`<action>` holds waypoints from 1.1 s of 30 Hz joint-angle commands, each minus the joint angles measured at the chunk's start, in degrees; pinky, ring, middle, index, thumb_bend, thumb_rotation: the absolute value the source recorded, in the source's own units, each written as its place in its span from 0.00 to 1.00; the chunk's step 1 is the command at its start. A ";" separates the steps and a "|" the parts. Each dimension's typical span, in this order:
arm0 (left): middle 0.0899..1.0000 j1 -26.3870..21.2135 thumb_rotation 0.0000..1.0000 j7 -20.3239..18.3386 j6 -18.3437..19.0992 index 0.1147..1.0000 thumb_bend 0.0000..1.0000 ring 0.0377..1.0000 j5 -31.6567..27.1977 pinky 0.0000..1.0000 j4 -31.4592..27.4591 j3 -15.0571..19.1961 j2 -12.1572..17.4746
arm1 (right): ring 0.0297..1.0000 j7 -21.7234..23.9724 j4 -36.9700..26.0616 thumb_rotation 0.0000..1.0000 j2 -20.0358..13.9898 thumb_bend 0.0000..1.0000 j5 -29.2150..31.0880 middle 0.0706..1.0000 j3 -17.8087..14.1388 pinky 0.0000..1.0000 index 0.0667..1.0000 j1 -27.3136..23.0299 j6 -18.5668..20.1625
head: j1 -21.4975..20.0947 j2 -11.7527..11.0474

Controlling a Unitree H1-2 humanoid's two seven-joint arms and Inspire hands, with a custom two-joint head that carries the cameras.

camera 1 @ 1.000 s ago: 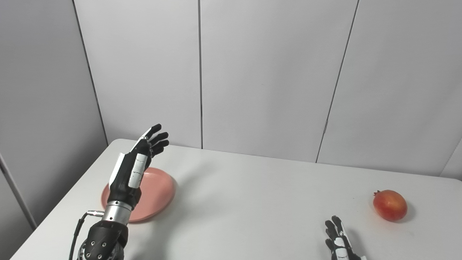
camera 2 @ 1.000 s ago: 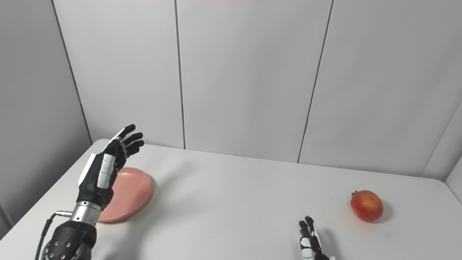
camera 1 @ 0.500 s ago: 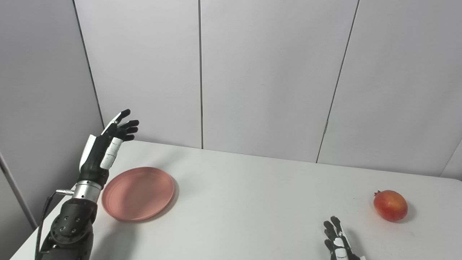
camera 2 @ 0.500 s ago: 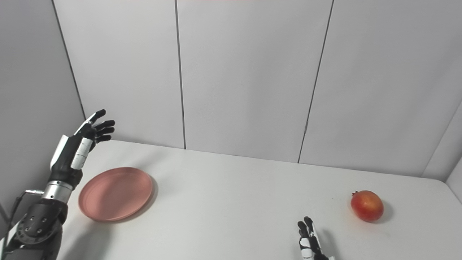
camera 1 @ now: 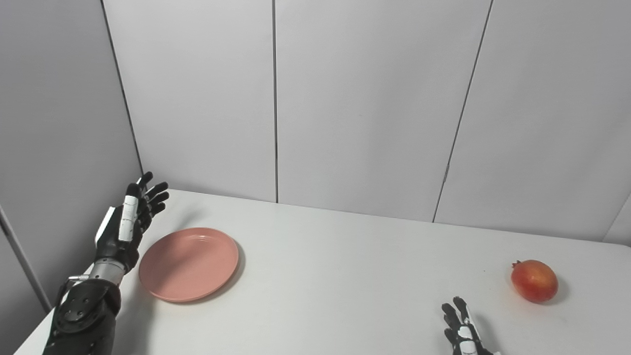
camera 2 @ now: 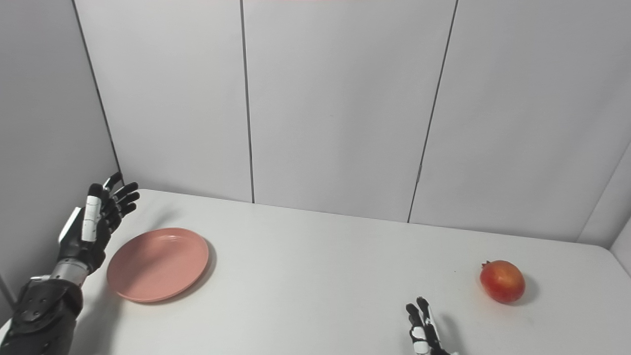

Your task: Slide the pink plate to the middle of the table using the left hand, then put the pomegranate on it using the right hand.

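Observation:
The pink plate (camera 1: 189, 263) lies flat on the left part of the white table (camera 1: 335, 276). My left hand (camera 1: 127, 228) is open and empty, fingers spread and pointing up, just left of the plate near the table's left edge and apart from it. The red pomegranate (camera 1: 534, 280) sits on the table at the far right. My right hand (camera 1: 462, 332) is open and empty, low at the bottom edge, left of and nearer than the pomegranate; only its fingers show.
Grey wall panels (camera 1: 345, 98) stand behind the table and along its left side (camera 1: 54, 148). The table's left edge runs close beside my left arm (camera 1: 81, 315).
My left hand has moved from over the plate to the left and down, and now stands beside the plate's left rim. The plate, pomegranate and right hand have not moved.

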 commanded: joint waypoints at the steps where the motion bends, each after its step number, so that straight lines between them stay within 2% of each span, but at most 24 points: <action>1: 0.85 -3.79 1.00 -1.87 -4.51 0.94 1.00 0.86 -1.06 0.90 2.09 0.75 2.98 | 0.97 0.40 2.07 1.00 -1.01 0.75 -0.22 0.93 -0.36 1.00 0.98 3.29 1.47 | 0.07 0.13; 5: 0.84 -4.73 0.99 -4.35 -8.92 0.93 1.00 0.84 -1.70 0.87 8.68 0.81 3.94 | 0.97 0.39 1.62 1.00 -0.91 0.75 0.01 0.93 -0.49 1.00 0.98 3.42 2.07 | 0.01 0.32; 12: 0.80 -7.86 0.96 -7.23 -15.60 0.91 1.00 0.81 -2.99 0.85 23.53 1.58 5.67 | 0.97 0.76 1.37 1.00 -1.28 0.76 0.00 0.93 -0.34 1.00 0.98 3.64 2.18 | 0.00 0.63; 16: 0.81 -9.04 0.96 -7.89 -17.88 0.90 1.00 0.82 -3.44 0.85 27.42 1.95 6.39 | 0.97 0.71 1.43 1.00 -1.42 0.75 -0.38 0.93 -0.21 1.00 0.98 3.60 2.19 | 0.02 0.62; 20: 0.82 -9.11 0.97 -7.80 -18.31 0.91 1.00 0.82 -2.96 0.84 28.71 2.04 6.77 | 0.97 0.85 1.51 1.00 -1.38 0.75 0.08 0.93 -0.32 1.00 0.98 3.57 2.32 | 0.02 0.62; 27: 0.74 -9.96 0.99 -8.39 -18.48 0.88 1.00 0.75 -1.52 0.76 35.43 2.21 6.91 | 0.96 0.65 1.43 1.00 -1.28 0.74 -0.24 0.92 -0.25 1.00 0.98 3.54 2.45 | -0.36 0.93; 33: 0.76 -9.65 0.99 -7.99 -18.46 0.87 1.00 0.77 -1.03 0.75 36.20 1.64 4.78 | 0.95 0.48 1.62 1.00 -1.17 0.74 -0.67 0.91 -0.14 1.00 0.97 3.46 2.16 | -0.55 0.96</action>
